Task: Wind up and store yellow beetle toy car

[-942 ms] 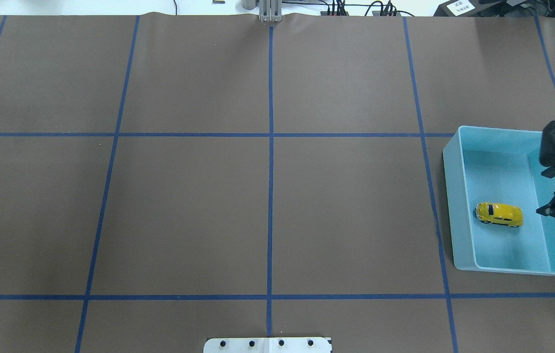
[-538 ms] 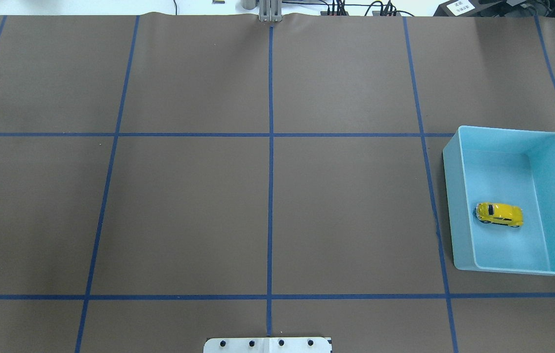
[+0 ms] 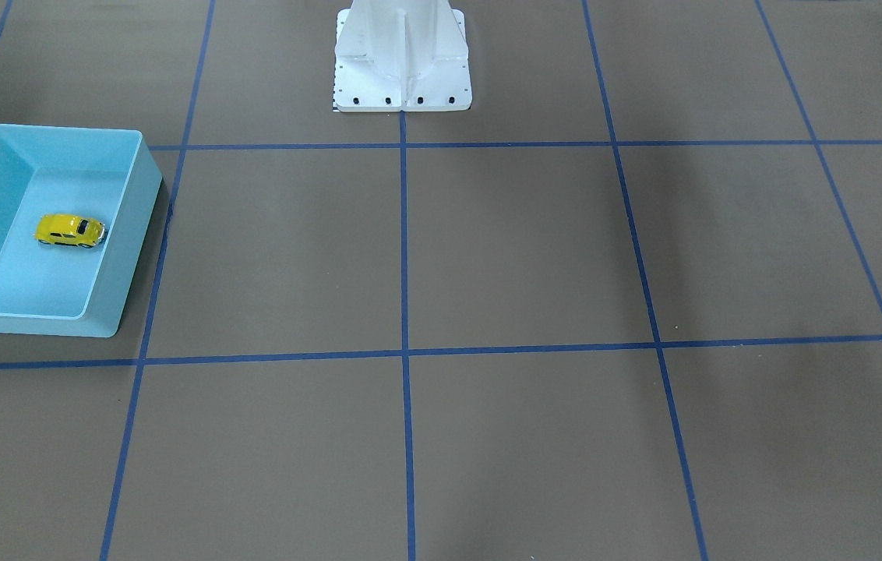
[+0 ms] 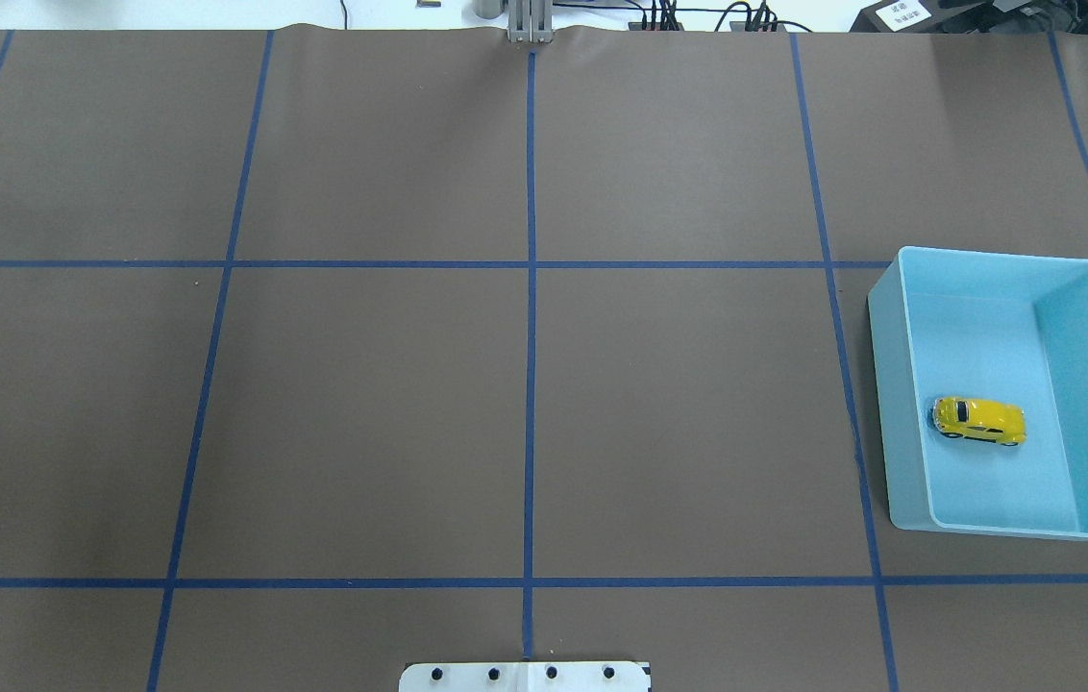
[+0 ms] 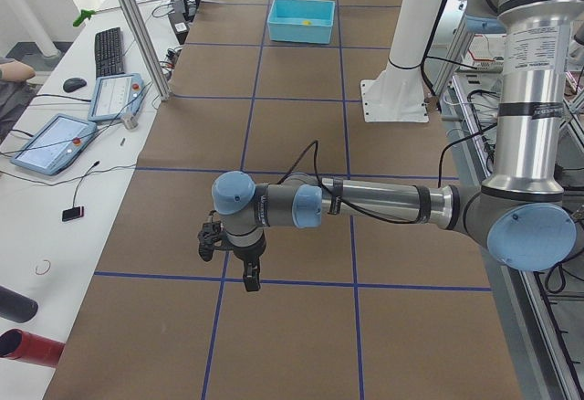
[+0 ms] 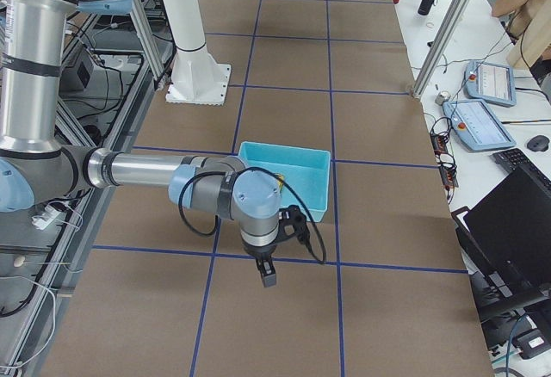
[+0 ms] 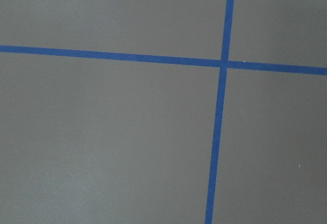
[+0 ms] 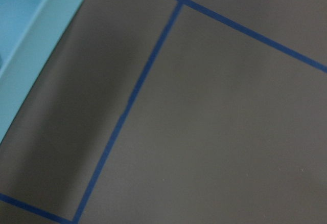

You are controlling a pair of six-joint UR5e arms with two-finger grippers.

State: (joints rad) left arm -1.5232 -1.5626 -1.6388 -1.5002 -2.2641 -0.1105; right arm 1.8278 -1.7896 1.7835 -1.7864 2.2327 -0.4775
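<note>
Probably light, hard and slippery, the yellow beetle toy car (image 4: 978, 421) near the right claw (image 6: 269, 278) wants pinching by its sides; how wide the claw is I cannot tell.

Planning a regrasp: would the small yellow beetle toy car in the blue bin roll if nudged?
Likely rolls lengthwise: the small yellow beetle toy car sits on its wheels on the light blue bin's smooth floor. Its rounded shell may slip.

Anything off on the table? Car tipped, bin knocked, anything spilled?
Nothing stands out. The yellow beetle toy car sits on its wheels on the floor of the light blue bin, clear of its walls. The bin rests flat with no visible damage.
</note>
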